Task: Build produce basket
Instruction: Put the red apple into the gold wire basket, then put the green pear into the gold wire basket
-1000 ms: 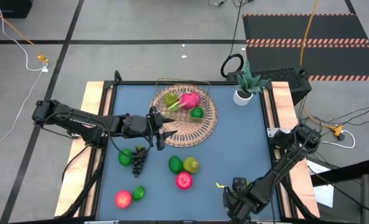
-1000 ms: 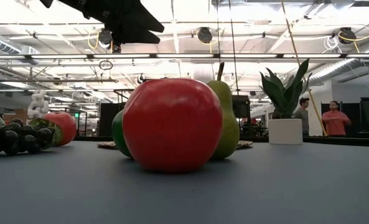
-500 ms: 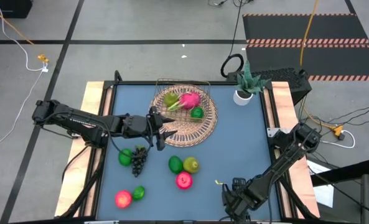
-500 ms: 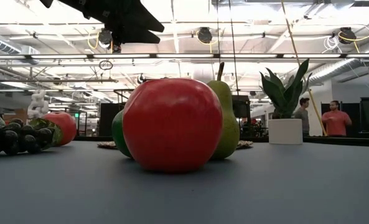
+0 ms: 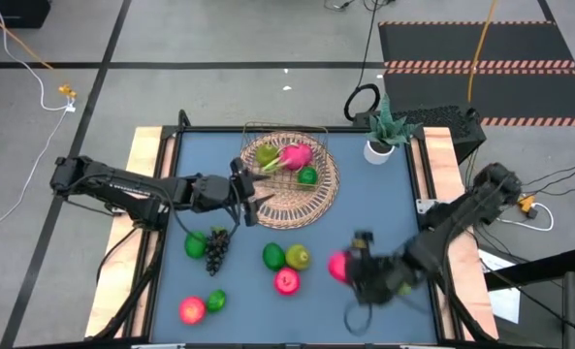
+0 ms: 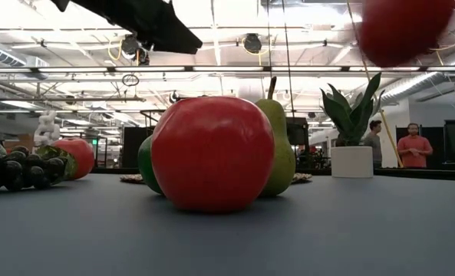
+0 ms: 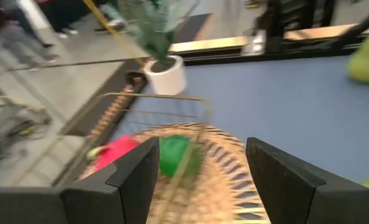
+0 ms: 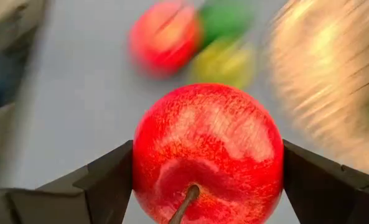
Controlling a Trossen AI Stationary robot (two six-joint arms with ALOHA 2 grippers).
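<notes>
Right pincer [image 5: 350, 269]: clamped on a red apple [image 8: 208, 152], raised off the desk [image 5: 384, 208] toward its near-right part.
Basket [image 5: 318, 199]: at the desk's far edge, near the middle; dragon fruit [image 5: 294, 155] and green fruit already in its well.
Bearing: basket lies away from the held apple toward the far edge and slightly leftward, well apart.
Left pincer [image 5: 249, 194]: fingers spread, empty, beside the basket's left rim, nearer the basket but carrying nothing.
Loose produce [image 5: 286, 281]: spread along the near edge.

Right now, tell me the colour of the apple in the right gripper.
Red with faint yellowish streaks; the apple shows best in the right wrist view, held by the right gripper.
</notes>
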